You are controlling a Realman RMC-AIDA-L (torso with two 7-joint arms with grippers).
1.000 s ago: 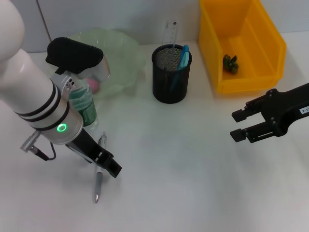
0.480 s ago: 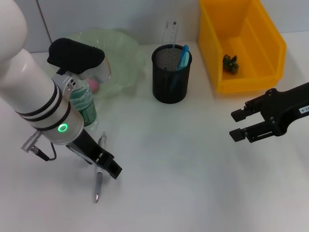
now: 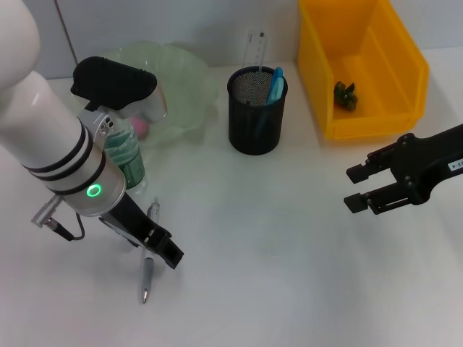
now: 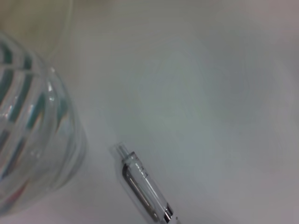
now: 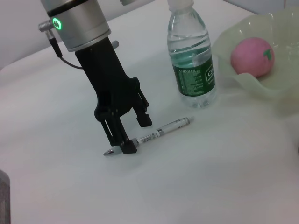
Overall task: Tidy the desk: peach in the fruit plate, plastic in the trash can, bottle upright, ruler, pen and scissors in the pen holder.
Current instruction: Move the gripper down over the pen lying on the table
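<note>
Pen, a slim silver ballpoint with a clear barrel (image 3: pixel 147 260), lies flat on the white desk (image 3: pixel 275 260) just in front of the upright clear water bottle with a green label (image 5: pixel 192 63), and looks like the only item left to tidy. The left gripper (image 5: pixel 132 136) stands over it, fingers spread on either side of the barrel, gripping nothing yet. A pink peach (image 5: pixel 252 57) sits in the pale green fruit plate (image 3: pixel 189 101), crumpled plastic (image 3: pixel 345 95) lies in the yellow bin (image 3: pixel 409 72), and the black mesh pen holder (image 3: pixel 256 119) already holds a clear ruler (image 3: pixel 255 48) and something blue-handled, probably the scissors. The right gripper (image 3: pixel 359 187) hovers released near the bin, idle.
</note>
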